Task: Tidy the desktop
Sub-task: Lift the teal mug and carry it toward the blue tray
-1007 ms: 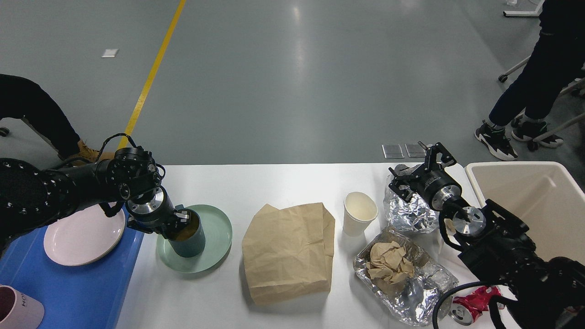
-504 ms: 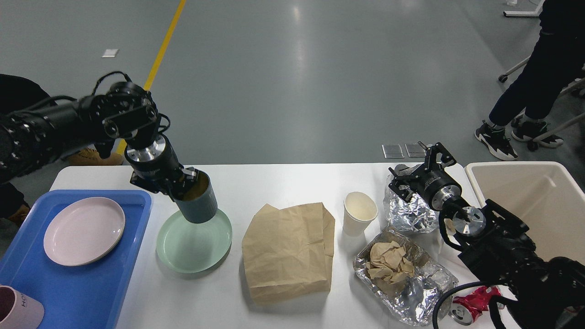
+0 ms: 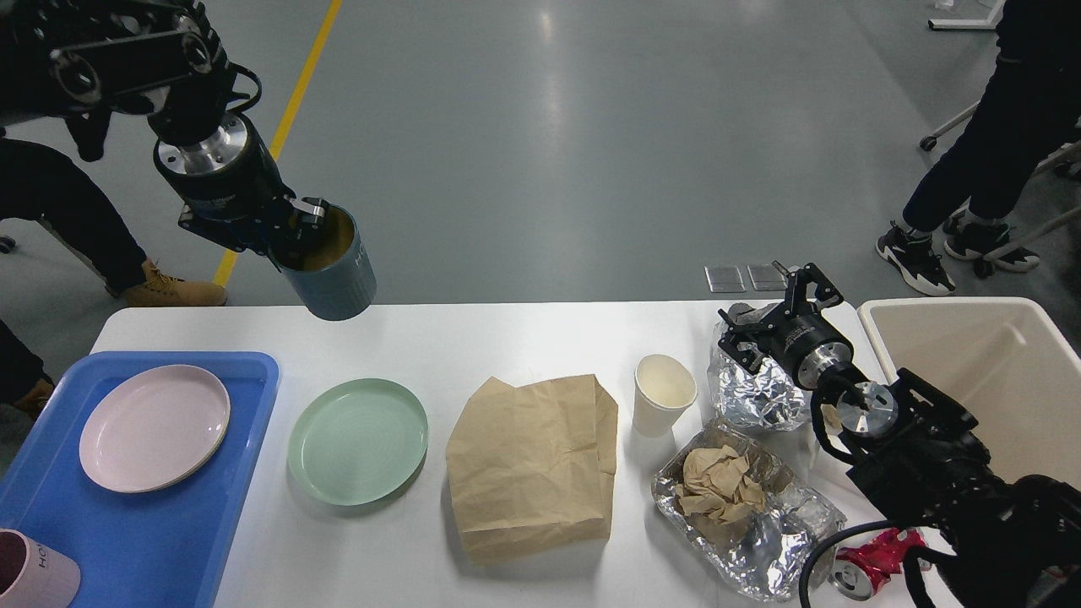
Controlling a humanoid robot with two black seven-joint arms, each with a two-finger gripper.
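The white desktop spans the view. My left gripper is high above its back left, shut on the rim of a dark teal cup that hangs tilted in the air. Below it a green plate lies bare on the desktop. My right gripper stands open above a crumpled foil ball at the right, with nothing between its fingers. A brown paper bag, a white paper cup and a foil tray holding crumpled brown paper lie between the arms.
A blue tray at the left holds a pink plate and a pink cup. A beige bin stands at the right. A crushed red can lies by my right arm. People stand beyond the table.
My left gripper has lifted the teal cup off the green plate, up and to the left. The right arm has not moved.
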